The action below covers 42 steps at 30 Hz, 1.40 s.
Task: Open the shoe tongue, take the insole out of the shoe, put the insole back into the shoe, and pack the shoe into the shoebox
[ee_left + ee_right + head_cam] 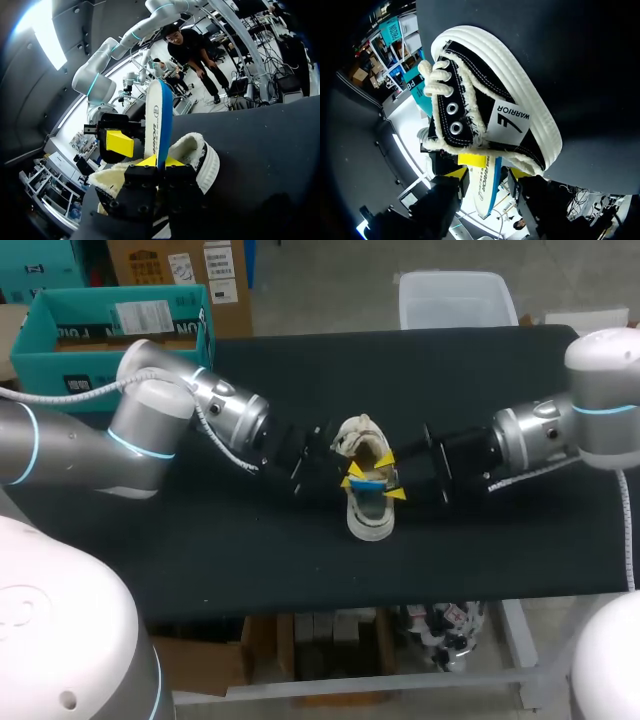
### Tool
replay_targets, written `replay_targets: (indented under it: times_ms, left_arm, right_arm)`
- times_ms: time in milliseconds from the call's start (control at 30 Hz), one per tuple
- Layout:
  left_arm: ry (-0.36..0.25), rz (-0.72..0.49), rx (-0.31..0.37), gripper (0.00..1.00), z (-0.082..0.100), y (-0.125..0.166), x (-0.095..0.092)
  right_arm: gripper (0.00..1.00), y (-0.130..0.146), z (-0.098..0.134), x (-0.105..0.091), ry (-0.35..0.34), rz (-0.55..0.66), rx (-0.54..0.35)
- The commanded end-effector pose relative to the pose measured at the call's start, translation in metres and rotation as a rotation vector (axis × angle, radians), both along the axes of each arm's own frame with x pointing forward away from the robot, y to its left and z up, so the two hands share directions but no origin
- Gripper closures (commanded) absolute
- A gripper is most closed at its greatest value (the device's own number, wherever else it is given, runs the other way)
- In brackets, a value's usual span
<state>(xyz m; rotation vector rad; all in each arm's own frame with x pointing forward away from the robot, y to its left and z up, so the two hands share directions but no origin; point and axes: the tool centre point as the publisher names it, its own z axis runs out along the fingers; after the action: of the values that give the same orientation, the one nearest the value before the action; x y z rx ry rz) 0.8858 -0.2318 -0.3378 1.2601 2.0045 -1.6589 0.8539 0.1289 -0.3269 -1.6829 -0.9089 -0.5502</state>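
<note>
A black shoe [366,512] with a white sole and fleece lining lies mid-table, toe toward the back edge. A white and blue insole [159,120] stands upright out of its opening. My left gripper [159,161] is shut on the insole's lower edge, at the shoe's left side [350,478]. My right gripper [487,174] stands open at the shoe's right side [391,476], its yellow fingertips [519,173] apart on either side of the insole [487,187]. The shoe [490,105] sits upright ahead of the right gripper, laces and tongue showing. A teal shoebox [110,335] stands open at the back left.
The black table cloth [220,550] spreads wide around the shoe, with its front edge [400,598] close below. Both arms slant in low over the table, meeting at the shoe.
</note>
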Motion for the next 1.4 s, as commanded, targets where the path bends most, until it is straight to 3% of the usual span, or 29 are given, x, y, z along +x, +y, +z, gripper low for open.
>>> replay_targets:
  times_ms: [33,233,267,367,467,500,533,567,633,800,833,867,900,1100,1400]
  left_arm:
    - [-0.003,0.011,0.001,1.00,0.000,0.000,-0.003]
    - [-0.004,0.022,0.005,1.00,-0.003,-0.001,-0.004]
    - [-0.004,0.023,0.005,1.00,-0.004,-0.001,-0.004]
    - [-0.006,0.031,0.008,1.00,-0.004,-0.002,-0.004]
    - [-0.007,0.035,0.016,1.00,-0.005,-0.002,-0.004]
    - [-0.007,0.037,0.018,0.96,-0.004,-0.001,-0.003]
    - [-0.008,0.037,0.018,0.67,-0.001,0.001,-0.005]
    - [-0.007,0.036,0.007,0.55,0.002,0.003,-0.006]
    - [-0.007,0.032,-0.013,0.45,0.007,0.007,-0.009]
    - [-0.017,0.014,-0.028,0.65,0.013,0.008,-0.018]
    - [-0.020,0.007,-0.031,0.77,0.013,0.008,-0.019]
    - [-0.020,0.004,-0.032,0.96,0.013,0.007,-0.019]
    - [-0.022,-0.001,-0.030,1.00,0.012,0.006,-0.020]
    - [-0.031,-0.016,-0.016,1.00,0.009,-0.001,-0.018]
    - [-0.046,0.004,0.008,1.00,0.001,-0.003,0.002]
  right_arm:
    - [0.51,0.002,0.004,-0.007,-0.007,-0.012,-0.003]
    - [0.62,0.007,0.002,-0.009,-0.003,0.000,0.012]
    - [0.68,0.008,0.002,-0.009,-0.002,0.001,0.013]
    - [1.00,0.010,0.001,-0.010,0.002,0.010,0.021]
    - [1.00,0.010,0.003,-0.012,0.001,0.014,0.020]
    - [1.00,0.009,0.003,-0.013,-0.001,0.014,0.018]
    - [1.00,0.008,0.004,-0.014,-0.004,0.012,0.016]
    - [1.00,0.008,0.004,-0.015,-0.006,0.011,0.016]
    - [1.00,0.007,0.005,-0.016,-0.012,0.007,0.014]
    - [1.00,0.005,0.002,-0.017,-0.012,0.003,0.013]
    - [1.00,0.005,0.002,-0.017,-0.011,0.003,0.012]
    - [1.00,0.005,0.001,-0.017,-0.010,0.003,0.012]
    - [1.00,0.005,0.000,-0.016,-0.009,0.004,0.012]
    - [1.00,0.006,-0.005,-0.011,-0.008,0.011,0.014]
    - [1.00,0.006,-0.022,0.007,-0.009,0.024,0.033]
